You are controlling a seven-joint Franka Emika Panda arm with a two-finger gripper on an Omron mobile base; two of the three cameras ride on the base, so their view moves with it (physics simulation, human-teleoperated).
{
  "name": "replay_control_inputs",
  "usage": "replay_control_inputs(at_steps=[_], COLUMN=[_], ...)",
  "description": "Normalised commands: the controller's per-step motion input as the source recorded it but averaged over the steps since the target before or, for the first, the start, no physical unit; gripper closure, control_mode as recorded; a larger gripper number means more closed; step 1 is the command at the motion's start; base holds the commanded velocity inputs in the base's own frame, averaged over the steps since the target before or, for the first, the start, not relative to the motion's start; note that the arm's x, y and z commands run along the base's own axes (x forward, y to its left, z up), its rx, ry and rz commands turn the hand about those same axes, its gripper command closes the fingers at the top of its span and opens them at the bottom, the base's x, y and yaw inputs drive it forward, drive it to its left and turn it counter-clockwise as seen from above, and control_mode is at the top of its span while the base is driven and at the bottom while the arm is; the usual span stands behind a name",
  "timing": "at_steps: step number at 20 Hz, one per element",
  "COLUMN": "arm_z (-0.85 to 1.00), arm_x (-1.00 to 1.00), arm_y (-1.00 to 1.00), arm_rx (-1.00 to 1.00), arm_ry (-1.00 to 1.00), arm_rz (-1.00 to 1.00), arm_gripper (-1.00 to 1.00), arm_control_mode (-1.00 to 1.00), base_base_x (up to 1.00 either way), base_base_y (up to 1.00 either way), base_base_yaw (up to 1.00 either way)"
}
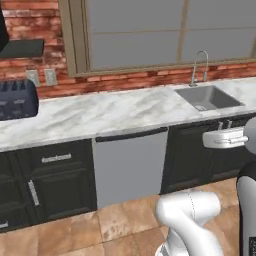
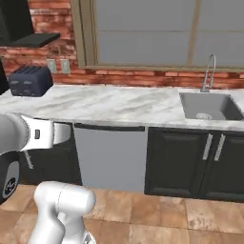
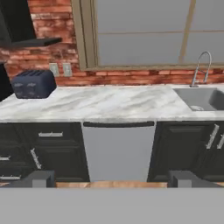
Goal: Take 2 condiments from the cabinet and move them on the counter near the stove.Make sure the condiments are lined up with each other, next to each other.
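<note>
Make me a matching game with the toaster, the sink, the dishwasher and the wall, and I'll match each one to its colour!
Things:
1. toaster
2. sink
3. dishwasher
4. wall

Colours:
A. red brick
B. light grey front with a dark handle on top
C. dark navy blue
D. grey basin with a silver tap behind it

Right pairs: 1-C, 2-D, 3-B, 4-A
</note>
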Motion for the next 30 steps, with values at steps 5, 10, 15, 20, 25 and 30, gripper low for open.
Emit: replay_control_inputs(at_steps=[5,10,15,20,25,30], arm_z=[0.0,0.0,0.0,0.0,0.0,0.0], arm_x=[0.0,0.0,0.0,0.0,0.0,0.0], arm_y=[0.0,0.0,0.0,0.0,0.0,0.0], arm_rx=[0.0,0.0,0.0,0.0,0.0,0.0], arm_ry=[0.0,0.0,0.0,0.0,0.0,0.0], arm_rz=[0.0,0.0,0.0,0.0,0.0,0.0], arm_gripper=[-1.0,-1.0,-1.0,-1.0,-1.0,-1.0], arm_control_mode=[1.0,1.0,1.0,1.0,1.0,1.0], base_base_x=[-0.35,-0.32,-0.22,-0.08,0.0,0.0], base_base_y=[0.0,0.0,0.0,0.06,0.37,0.07], base_base_yaw=[-0.82,-0.82,-0.81,-0.74,-0.5,-0.13])
